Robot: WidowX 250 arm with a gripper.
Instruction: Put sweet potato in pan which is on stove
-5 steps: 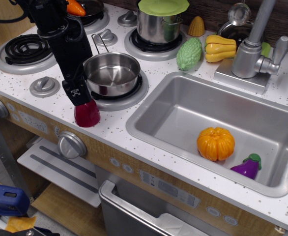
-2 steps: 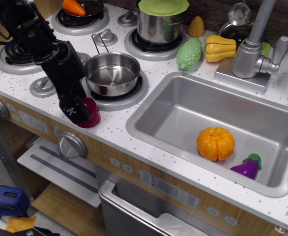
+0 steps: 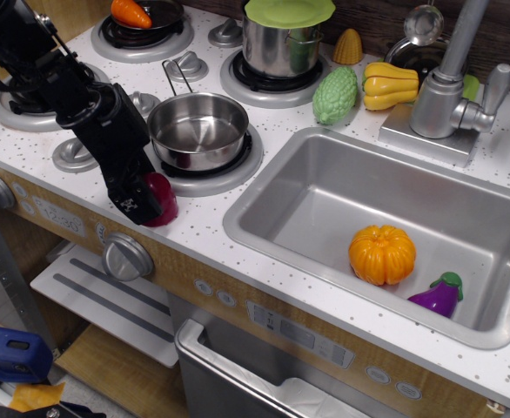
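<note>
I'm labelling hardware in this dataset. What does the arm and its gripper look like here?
The arm is matte black throughout, built of blocky, angular segments. Thin black cables loop loosely around its upper part near the top left. The gripper is also black and boxy, with a small white printed marking on its lower face. No other colours or labels are readable, and the jaws cannot be made out separately.

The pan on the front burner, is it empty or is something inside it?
Empty. The pan shows only its bare shiny steel bottom; the sweet potato lies outside, on the counter in front.

pan (image 3: 197, 131) on stove (image 3: 81, 113), sweet potato (image 3: 162, 197) in front, sink (image 3: 325, 187) right
</note>
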